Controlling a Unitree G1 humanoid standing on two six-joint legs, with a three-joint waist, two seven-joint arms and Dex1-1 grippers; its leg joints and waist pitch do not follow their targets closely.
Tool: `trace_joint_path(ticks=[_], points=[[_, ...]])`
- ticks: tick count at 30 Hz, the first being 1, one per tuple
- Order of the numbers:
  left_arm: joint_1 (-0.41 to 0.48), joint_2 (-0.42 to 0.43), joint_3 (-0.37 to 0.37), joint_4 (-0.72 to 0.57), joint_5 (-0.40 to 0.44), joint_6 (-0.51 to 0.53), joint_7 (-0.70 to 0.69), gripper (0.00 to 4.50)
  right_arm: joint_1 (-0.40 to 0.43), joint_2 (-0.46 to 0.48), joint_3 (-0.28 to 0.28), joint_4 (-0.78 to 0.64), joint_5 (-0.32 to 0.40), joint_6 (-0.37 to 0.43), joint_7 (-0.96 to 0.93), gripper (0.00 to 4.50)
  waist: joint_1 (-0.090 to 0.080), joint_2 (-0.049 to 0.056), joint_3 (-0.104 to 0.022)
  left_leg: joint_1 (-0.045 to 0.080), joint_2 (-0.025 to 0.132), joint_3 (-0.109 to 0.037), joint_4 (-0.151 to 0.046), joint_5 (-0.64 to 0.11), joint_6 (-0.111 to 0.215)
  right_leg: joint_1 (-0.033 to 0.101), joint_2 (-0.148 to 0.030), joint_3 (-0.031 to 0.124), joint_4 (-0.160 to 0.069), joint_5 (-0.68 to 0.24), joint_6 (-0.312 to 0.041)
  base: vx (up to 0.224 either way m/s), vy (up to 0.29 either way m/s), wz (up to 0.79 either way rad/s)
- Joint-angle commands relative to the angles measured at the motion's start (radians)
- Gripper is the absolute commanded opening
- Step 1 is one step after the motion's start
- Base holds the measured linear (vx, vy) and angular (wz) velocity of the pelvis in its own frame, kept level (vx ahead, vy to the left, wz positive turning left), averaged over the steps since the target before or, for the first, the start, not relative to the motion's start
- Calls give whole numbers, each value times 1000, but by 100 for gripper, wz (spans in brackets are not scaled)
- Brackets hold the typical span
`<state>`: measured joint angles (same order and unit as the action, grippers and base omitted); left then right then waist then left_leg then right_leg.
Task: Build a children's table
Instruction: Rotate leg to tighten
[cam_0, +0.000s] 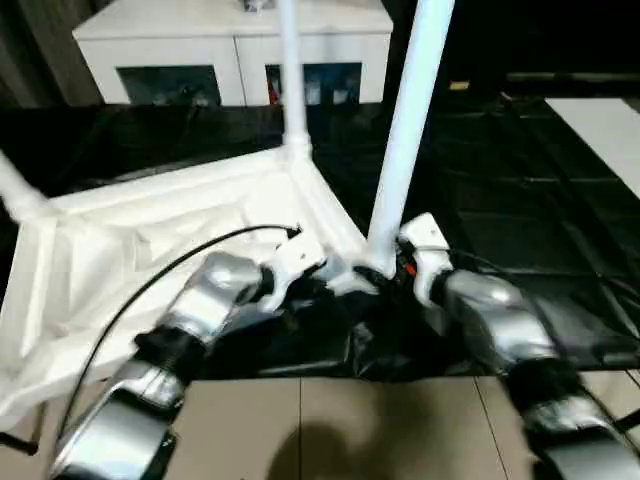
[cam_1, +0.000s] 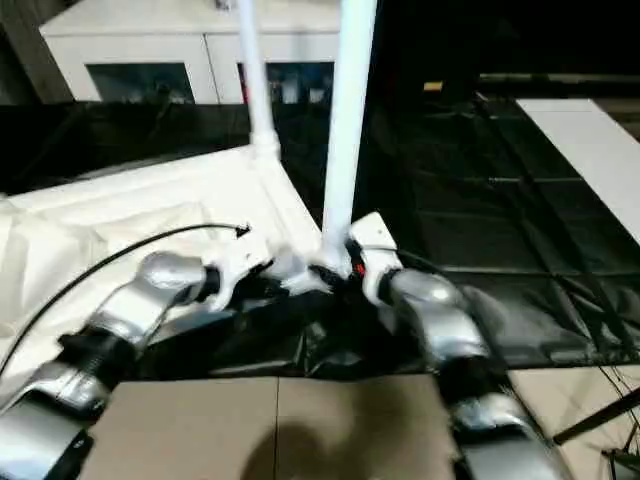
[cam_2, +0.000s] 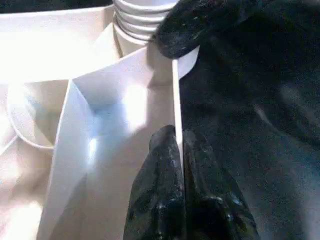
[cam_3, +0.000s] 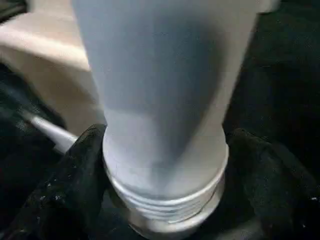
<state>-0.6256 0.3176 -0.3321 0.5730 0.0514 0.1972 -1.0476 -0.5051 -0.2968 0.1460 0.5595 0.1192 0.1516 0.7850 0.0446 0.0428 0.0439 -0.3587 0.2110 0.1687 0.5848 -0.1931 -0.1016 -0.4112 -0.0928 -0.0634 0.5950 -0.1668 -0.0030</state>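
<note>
My left end effector (cam_2: 177, 165) pinches the tabletop (cam_0: 150, 250) rim steady; my right end effector (cam_3: 165, 165) straddles the near leg (cam_0: 405, 140) at twelve o'clock, grip uncertain.

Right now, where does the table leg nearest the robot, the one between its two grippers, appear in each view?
Left eye: near leg rises from just right of centre to the top edge.
Right eye: centre, upright.
Left wrist: its ribbed base at the top.
Right wrist: centre, between the black fingers.
Shared landmark: the ribbed collar at the leg's base.
</note>
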Motion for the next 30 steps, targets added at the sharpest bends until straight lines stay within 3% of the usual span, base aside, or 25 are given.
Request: trace_joint_path(ticks=[1, 5, 11, 15, 24, 29, 30], points=[[35, 24, -24, -75, -49, -10, -103, 0, 16, -32, 24, -34, 9, 10, 72, 388, 4, -6, -68, -3, 10, 9, -60, -141, 117, 66, -35, 28, -47, -56, -298, 0, 0, 0], [55, 63, -19, -114, -56, 9, -142, 0, 23, -52, 26, -45, 9, 4, 140, 388, 1, -7, -63, 0, 12, 11, -65, -194, 86, 61, -36, 31, -57, -158, -274, 0, 0, 0], [58, 78, -9, -124, -56, 18, -153, 0, 19, -63, 41, -39, 10, 12, 169, 388, 1, -9, -65, -1, 9, 10, -63, -165, 80, 62, -34, 31, -53, -132, -271, 0, 0, 0], [58, 84, -7, -132, -58, 31, -154, 0, 15, -59, 43, -31, 3, 15, 183, 358, 2, -10, -66, -3, 8, 10, -60, -136, 92, 63, -34, 31, -49, -102, -276, 0, 0, 0], [57, 89, -12, -133, -60, 44, -159, 0, 14, -43, 31, -26, 3, 10, 156, 304, -2, -8, -65, -3, 7, 9, -61, -155, 84, 63, -33, 30, -51, -125, -273, 0, 0, 0], [45, 62, 4, -96, -49, 50, -93, 0, -4, 2, -6, 26, -17, 2, 11, 276, -8, -6, -62, -4, 6, 8, -64, -181, 64, 63, -35, 30, -57, -181, -259, 0, 0, 0], [17, 23, 25, -40, -36, 68, 2, 0, -16, 45, -37, 59, -24, 26, -118, 274, -11, -7, -61, -3, 5, 8, -64, -188, 54, 60, -34, 31, -59, -201, -251, 0, 0, 0]])
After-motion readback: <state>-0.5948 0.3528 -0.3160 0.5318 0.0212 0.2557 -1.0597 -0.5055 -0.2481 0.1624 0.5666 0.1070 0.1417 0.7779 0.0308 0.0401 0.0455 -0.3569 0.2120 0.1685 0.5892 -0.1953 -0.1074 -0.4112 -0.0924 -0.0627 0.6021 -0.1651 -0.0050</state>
